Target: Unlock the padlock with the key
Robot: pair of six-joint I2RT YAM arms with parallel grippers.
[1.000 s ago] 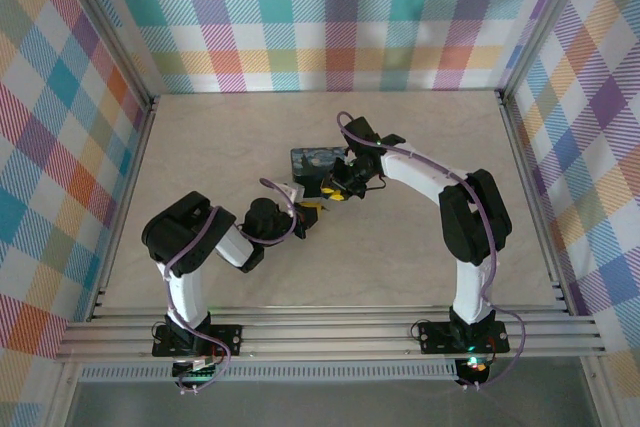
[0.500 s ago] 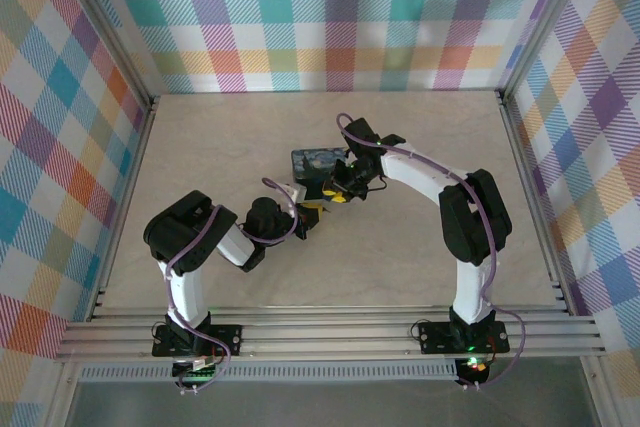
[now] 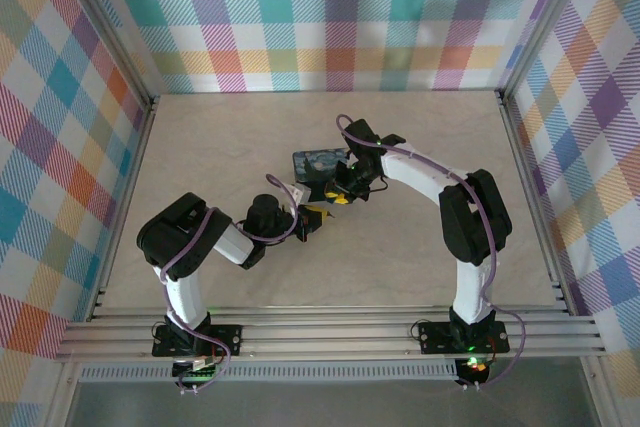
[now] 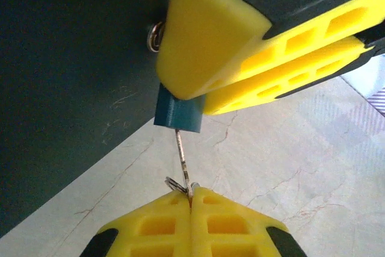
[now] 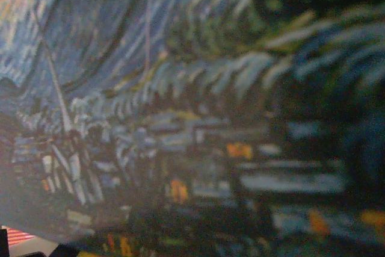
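One thin key (image 4: 183, 161) is pinched between the fully closed fingers of the left gripper (image 4: 191, 200). Its tip touches the bottom face of the small blue padlock (image 4: 178, 115), which the right gripper (image 4: 192, 97) clamps against the edge of a dark painted box (image 3: 312, 161) mid-tabletop (image 3: 200, 147). Bare tabletop lies open all around, with the plaid walls (image 3: 330, 17) well apart.

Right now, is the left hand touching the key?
Touching. The left wrist view shows the left hand closed tight on the lower end of the key, with no gap between them.
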